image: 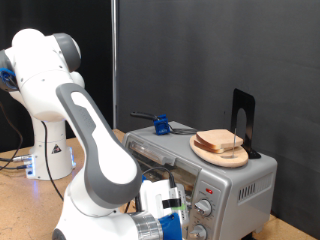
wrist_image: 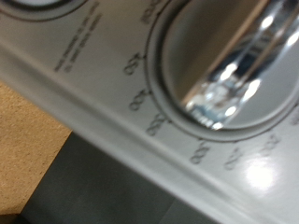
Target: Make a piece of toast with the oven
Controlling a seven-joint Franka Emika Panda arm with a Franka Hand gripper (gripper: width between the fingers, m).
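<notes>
Seemingly set for a dial adjustment, the gripper (image: 178,215) is pictured pressed close to the knobs (image: 205,208) on the front panel of the oven (image: 240,185). In the wrist view a chrome knob (wrist_image: 234,65) ringed by printed numerals fills the frame; the fingers are spread, not pinched on it. Above and beyond the gripper, bread slices (image: 220,143) are stacked on a round wooden plate (image: 205,153) kept atop the oven, so the piece of toast is not yet seen inside. A blue object (image: 159,124) and a black stand (image: 243,118) are also placed up there. A wooden tabletop (image: 15,170) and a dark curtain (image: 220,50) complete the scene.
</notes>
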